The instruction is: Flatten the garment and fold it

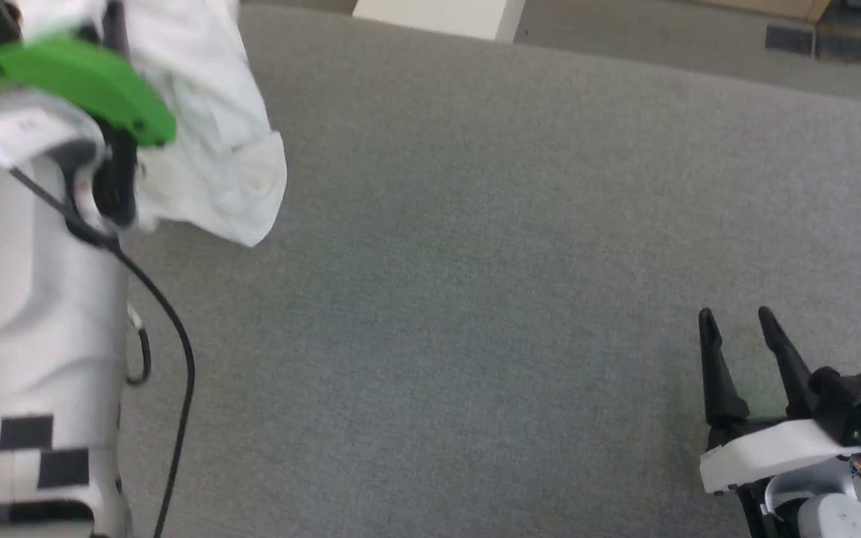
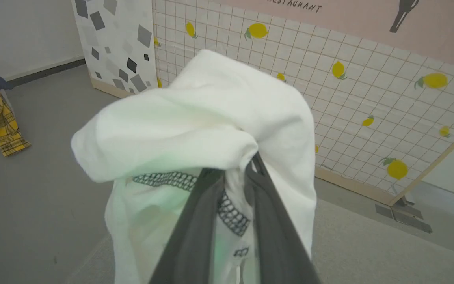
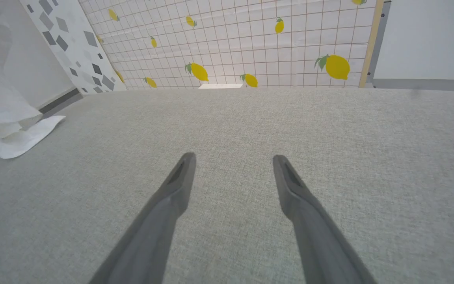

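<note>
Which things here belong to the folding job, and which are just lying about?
Job: white shirt, gripped by the left end effector; open right end effector; grey surface.
Lying about: yellow checked cloth; white box; lemon-print panel.

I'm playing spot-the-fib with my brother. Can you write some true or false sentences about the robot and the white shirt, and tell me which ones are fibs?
1. The left gripper is shut on the garment. True.
2. The right gripper holds the garment too. False: its jaws stand open with nothing between them, above the grey surface.
3. The garment lies flat and folded. False: it is bunched up, lifted by the left gripper.
4. The wall has yellow lemons on it. True.
</note>
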Robot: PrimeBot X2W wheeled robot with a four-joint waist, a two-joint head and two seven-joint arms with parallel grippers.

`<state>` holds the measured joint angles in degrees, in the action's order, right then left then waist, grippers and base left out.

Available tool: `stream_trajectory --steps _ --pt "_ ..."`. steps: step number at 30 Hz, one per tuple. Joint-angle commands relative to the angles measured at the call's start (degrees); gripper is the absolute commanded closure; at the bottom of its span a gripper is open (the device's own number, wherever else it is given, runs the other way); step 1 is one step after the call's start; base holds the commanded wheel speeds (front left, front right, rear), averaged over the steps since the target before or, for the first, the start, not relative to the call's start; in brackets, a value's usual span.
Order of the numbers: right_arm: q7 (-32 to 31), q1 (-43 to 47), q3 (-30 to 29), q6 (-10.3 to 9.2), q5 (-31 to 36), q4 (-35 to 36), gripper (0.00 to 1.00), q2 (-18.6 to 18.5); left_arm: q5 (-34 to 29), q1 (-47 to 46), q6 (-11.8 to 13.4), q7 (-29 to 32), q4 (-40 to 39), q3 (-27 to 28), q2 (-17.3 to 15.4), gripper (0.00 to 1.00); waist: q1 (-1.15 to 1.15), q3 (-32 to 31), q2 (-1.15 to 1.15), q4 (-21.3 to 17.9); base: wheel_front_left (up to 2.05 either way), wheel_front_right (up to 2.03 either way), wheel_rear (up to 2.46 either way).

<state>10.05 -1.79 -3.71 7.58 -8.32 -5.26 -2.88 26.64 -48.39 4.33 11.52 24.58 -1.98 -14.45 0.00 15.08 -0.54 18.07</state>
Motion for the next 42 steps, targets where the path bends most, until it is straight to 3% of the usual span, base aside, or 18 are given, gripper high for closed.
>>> stream_trajectory --steps 1,6,12,19,24,29,36,42 --pt "0.80 0.68 0.31 -0.09 -0.88 -0.96 0.00 0.01 -0.41 -3.41 -1.29 -0.17 -1.25 -0.84 -0.44 1.00 0.00 -4.94 0.52 -0.04 0.00 0.00 0.00" --pt "2.30 0.86 0.69 -0.09 -2.70 -4.17 0.00 0.01 -0.65 -11.32 -4.45 1.13 -3.60 -3.99 0.30 1.00 0.00 -8.64 0.52 -3.28 0.00 0.00 0.00" --pt "3.57 1.11 0.66 -0.09 -3.64 -7.36 0.00 0.01 2.35 -18.57 -7.46 1.65 -3.75 -6.55 5.40 1.00 0.00 -12.08 0.52 -8.85 0.00 0.00 0.00" --pt "4.13 1.65 0.39 -0.09 -3.66 -8.78 0.00 0.01 6.28 -20.74 -9.14 0.59 -1.03 -9.92 10.19 1.00 0.00 -13.26 0.52 -15.58 0.00 0.00 0.00" --pt "4.21 2.19 -0.67 -0.09 -3.21 -9.13 0.00 0.01 9.20 -15.94 -9.66 0.15 1.27 -14.43 11.31 1.00 0.00 -12.95 0.52 -18.71 0.00 0.00 0.00" --pt "3.97 2.67 -1.28 -0.09 -2.71 -9.15 0.00 0.01 13.28 -5.77 -10.03 -0.44 3.89 -22.71 11.54 1.00 0.00 -12.45 0.52 -20.98 0.00 0.00 0.00" --pt "3.22 2.55 -0.97 -0.09 -2.54 -8.29 0.00 0.01 19.14 9.37 -7.52 -0.37 10.40 -36.77 11.56 1.00 0.00 -11.46 0.52 -23.33 0.00 0.00 0.00" --pt "3.14 2.30 -0.85 -0.09 -2.77 -7.93 0.00 0.01 21.71 16.30 -5.93 4.26 16.12 -45.54 11.57 1.00 0.00 -10.97 0.52 -23.97 0.00 0.00 0.00"
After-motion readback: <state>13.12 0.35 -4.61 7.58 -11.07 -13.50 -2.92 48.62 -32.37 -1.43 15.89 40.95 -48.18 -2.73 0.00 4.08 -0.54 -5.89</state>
